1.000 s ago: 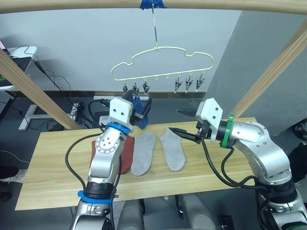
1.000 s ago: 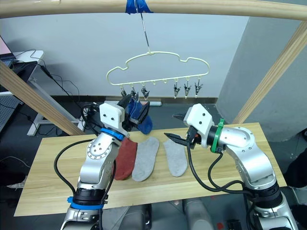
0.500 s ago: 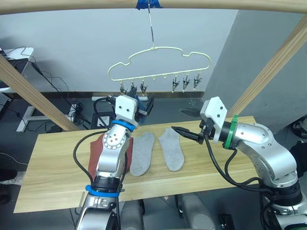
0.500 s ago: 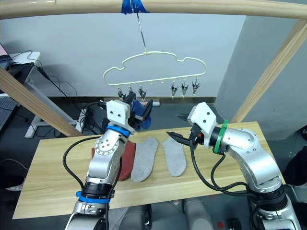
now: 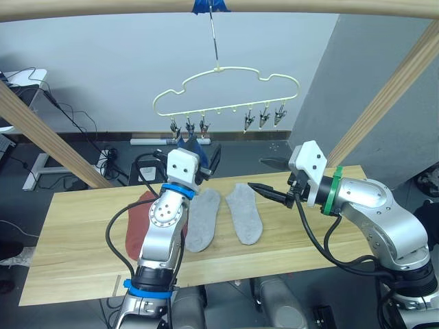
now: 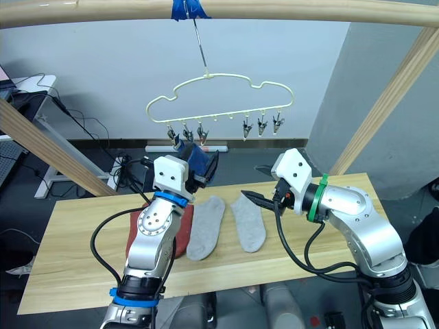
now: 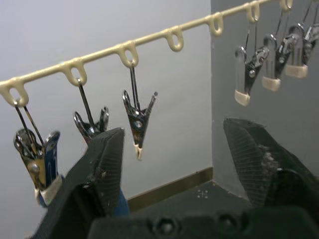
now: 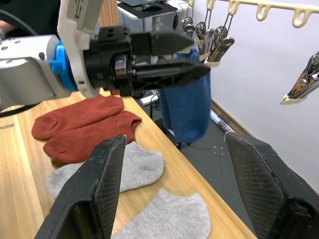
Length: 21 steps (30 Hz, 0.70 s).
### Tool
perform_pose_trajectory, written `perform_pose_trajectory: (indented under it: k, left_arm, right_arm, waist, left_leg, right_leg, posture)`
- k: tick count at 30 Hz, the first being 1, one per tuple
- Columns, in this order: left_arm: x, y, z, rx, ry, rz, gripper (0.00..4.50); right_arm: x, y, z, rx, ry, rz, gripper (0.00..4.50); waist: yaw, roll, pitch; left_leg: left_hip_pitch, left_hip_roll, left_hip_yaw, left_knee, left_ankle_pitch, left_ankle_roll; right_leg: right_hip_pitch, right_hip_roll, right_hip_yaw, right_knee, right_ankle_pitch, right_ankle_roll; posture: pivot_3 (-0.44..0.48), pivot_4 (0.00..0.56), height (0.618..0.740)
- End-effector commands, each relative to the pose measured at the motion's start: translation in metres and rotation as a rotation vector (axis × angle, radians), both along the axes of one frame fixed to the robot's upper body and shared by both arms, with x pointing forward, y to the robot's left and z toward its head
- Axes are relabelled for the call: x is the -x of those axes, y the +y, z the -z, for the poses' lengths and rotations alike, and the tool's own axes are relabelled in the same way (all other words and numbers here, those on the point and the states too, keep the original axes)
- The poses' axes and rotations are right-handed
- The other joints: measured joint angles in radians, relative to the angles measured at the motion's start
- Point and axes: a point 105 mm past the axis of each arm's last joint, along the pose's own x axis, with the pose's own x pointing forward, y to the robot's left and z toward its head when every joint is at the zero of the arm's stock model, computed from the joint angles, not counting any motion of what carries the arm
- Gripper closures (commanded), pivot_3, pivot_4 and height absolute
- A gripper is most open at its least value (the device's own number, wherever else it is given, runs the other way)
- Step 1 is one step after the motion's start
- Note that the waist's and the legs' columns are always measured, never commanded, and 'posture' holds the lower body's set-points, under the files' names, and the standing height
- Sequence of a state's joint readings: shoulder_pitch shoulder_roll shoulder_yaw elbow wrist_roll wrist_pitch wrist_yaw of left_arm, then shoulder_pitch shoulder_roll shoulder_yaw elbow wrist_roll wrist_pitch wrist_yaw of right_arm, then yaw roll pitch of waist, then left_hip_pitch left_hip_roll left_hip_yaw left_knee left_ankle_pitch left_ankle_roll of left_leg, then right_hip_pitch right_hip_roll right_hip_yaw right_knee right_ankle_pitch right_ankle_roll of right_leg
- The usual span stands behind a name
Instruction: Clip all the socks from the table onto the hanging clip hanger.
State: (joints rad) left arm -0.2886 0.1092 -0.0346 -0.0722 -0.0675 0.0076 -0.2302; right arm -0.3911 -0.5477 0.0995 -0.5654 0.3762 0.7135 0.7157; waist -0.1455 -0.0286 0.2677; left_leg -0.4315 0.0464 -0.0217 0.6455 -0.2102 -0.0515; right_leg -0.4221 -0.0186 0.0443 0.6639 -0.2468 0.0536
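Observation:
The pale yellow-green clip hanger [image 5: 226, 86] hangs from the wooden rail, with grey clips [image 7: 137, 114] along its lower wire. A blue sock [image 8: 187, 109] hangs from the clips at the hanger's left end. My left gripper [image 5: 202, 152] is open just below those clips, with nothing between its fingers. Two light grey socks [image 5: 204, 219] [image 5: 244, 212] lie flat on the table [image 5: 82, 233]. Two rust-red socks [image 8: 84, 124] lie left of them, partly hidden behind my left arm. My right gripper [image 5: 259, 174] hovers open above the table's right half, holding nothing.
A thick wooden rail [image 5: 309, 7] crosses overhead, and slanted wooden posts [image 5: 41, 130] [image 5: 391, 96] stand at both sides. Three clips [image 5: 264, 118] hang free at the hanger's right end. Cables and a desk lie on the floor behind the table.
My left gripper has moved slightly down and sideways, still under the hanger's left clips. The right arm has barely moved. The camera has shifted slightly.

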Motion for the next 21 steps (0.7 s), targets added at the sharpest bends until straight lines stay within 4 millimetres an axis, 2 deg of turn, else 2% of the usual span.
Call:
perform_pose_trajectory:
  k: [1, 5, 12, 21]
  left_arm:
    - [-0.002, 0.001, -0.012, 0.003, -0.032, -0.018, 1.21]
    - [-0.012, 0.005, -0.006, 0.011, 0.008, -0.046, 1.21]
    - [-0.028, 0.003, -0.011, 0.029, 0.009, -0.045, 1.21]
    - [-0.039, 0.002, -0.035, 0.042, -0.083, -0.055, 1.21]
  right_arm:
    - [0.006, 0.0, -0.011, -0.009, -0.053, -0.013, 1.18]
    - [0.006, 0.001, -0.011, -0.009, -0.055, -0.013, 1.18]
    - [0.004, 0.0, -0.013, -0.01, -0.058, -0.01, 1.18]
    - [0.01, 0.004, -0.015, -0.043, -0.04, -0.043, 1.18]
  waist:
    - [0.0, 0.0, 0.0]
    - [0.0, 0.0, 0.0]
    - [0.0, 0.0, 0.0]
    - [0.0, 0.0, 0.0]
  left_leg:
    - [0.0, 0.0, 0.0, 0.0, 0.0, 0.0]
    - [0.0, 0.0, 0.0, 0.0, 0.0, 0.0]
    - [0.0, 0.0, 0.0, 0.0, 0.0, 0.0]
    - [0.0, 0.0, 0.0, 0.0, 0.0, 0.0]
  right_leg:
    - [0.0, 0.0, 0.0, 0.0, 0.0, 0.0]
    - [0.0, 0.0, 0.0, 0.0, 0.0, 0.0]
    - [0.0, 0.0, 0.0, 0.0, 0.0, 0.0]
    - [0.0, 0.0, 0.0, -0.001, 0.0, 0.0]
  posture:
    - [-0.281, 0.252, 0.74]
    - [-0.281, 0.252, 0.74]
    - [-0.286, 0.254, 0.74]
    - [-0.291, 0.252, 0.74]
